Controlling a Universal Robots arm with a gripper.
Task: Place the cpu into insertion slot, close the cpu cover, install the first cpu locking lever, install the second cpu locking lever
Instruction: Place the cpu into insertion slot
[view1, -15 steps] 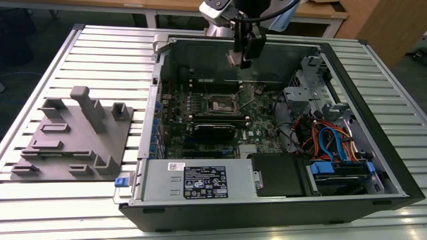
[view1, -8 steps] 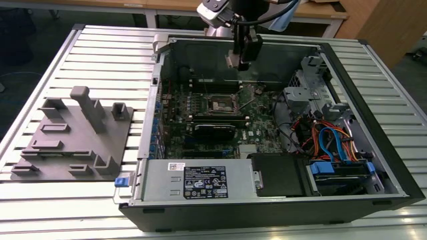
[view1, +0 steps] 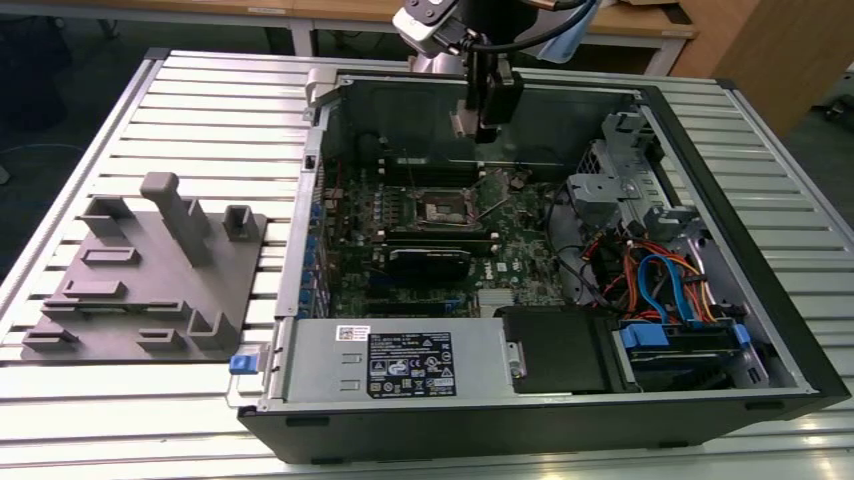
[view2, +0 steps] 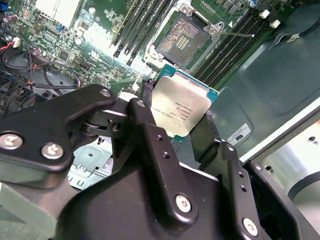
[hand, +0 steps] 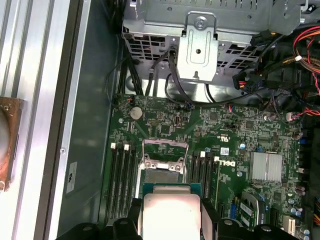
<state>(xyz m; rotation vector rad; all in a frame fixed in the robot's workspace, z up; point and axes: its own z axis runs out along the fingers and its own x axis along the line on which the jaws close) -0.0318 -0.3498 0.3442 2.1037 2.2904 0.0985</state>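
**CPU held in the gripper above the open socket**

The gripper (view2: 177, 131) is narrowed onto the cpu (view2: 181, 105), its two black fingers (view2: 146, 125) pressing on opposite edges of the chip. The dull metal top faces the camera in both wrist views. The chip hangs in the air, apart from the board.

In the exterior view the gripper (view1: 478, 125) hangs at about twelve to one o'clock from the insertion slot (view1: 445, 209), near the far wall of the computer case (view1: 747, 250).

The slot (hand: 165, 172) lies bare, its dark contact field uncovered. The cpu cover (hand: 165, 143) is off it, showing at the slot's edge on the side toward the drive cage (hand: 200, 45). A thin wire lever (view2: 240, 34) stretches out just beside the socket.

Long black empty memory slots (hand: 122, 175) flank the slot closely on two sides and crowd the space around it.

By the exterior view's clock around the slot:
- **Three o'clock:** the silvery drive cage, with a tangle of cables (view1: 654, 280) toward four o'clock.
- **Six o'clock:** a black card (view1: 427, 262), and beyond it the power supply (view1: 400, 360).
- **Nine o'clock:** a grey fixture tray (view1: 147, 270), well outside the case on the slatted table (view1: 200, 90).

A finned heatsink (hand: 266, 166) sits on the board near the memory slots.
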